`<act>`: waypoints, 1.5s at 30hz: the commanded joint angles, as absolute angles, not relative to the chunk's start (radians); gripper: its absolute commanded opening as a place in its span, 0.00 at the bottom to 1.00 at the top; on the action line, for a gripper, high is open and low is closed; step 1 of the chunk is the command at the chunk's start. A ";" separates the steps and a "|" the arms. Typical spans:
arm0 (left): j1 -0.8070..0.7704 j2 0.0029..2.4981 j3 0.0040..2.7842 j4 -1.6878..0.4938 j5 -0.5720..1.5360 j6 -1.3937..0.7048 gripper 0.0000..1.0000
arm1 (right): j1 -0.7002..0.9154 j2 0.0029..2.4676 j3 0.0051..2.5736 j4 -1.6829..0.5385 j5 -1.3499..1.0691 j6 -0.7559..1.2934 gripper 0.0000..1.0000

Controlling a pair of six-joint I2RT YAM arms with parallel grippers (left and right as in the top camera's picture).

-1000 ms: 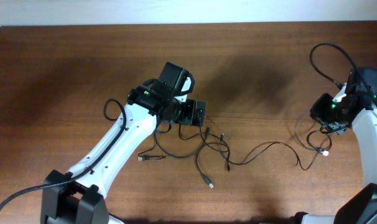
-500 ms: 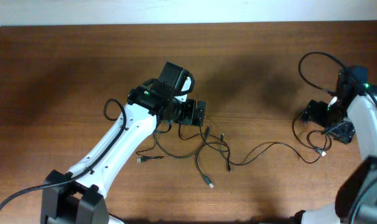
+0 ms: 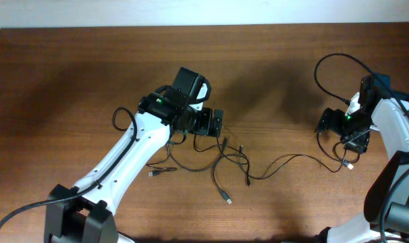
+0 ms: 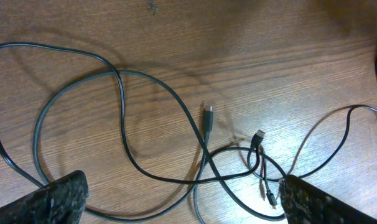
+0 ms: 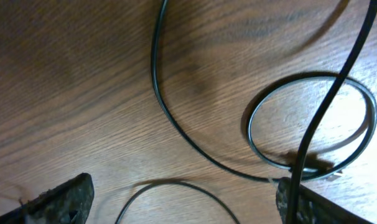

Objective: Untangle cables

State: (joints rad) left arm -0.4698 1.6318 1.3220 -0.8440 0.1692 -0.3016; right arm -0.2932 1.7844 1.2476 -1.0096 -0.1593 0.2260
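Note:
The cables [image 3: 221, 162] are thin black cords lying in a loose tangle on the wood table at centre. One strand [image 3: 292, 159] trails right to a small loop [image 3: 345, 156]. My left gripper [image 3: 216, 125] hovers open over the tangle's upper edge. In the left wrist view its fingertips [image 4: 59, 198] stand wide apart, with crossing cords and small plugs [image 4: 208, 117] between and ahead of them. My right gripper [image 3: 341, 130] is open above the right-hand loop. In the right wrist view a cable ring [image 5: 310, 121] and an arc of cord [image 5: 170, 185] lie under the spread fingers [image 5: 59, 199].
The thicker black arm cable [image 3: 336, 64] arcs above the right wrist and crosses the right wrist view [image 5: 328, 99]. Another arm cable [image 3: 120, 118] loops beside the left forearm. The table's far edge meets a pale wall [image 3: 191, 12].
The right gripper has opened and shifted left and come lower, swinging round over the right-hand loop. The left arm and the central tangle have not moved.

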 commanded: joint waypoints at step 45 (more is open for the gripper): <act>-0.468 1.640 1.326 -0.842 0.179 -0.299 0.99 | 0.033 1.789 1.019 -0.882 -0.511 0.641 0.66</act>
State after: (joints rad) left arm -0.4698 1.6318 1.3220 -0.8440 0.1692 -0.3016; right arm 0.0124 1.7855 1.0286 -0.8837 -0.5735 0.5163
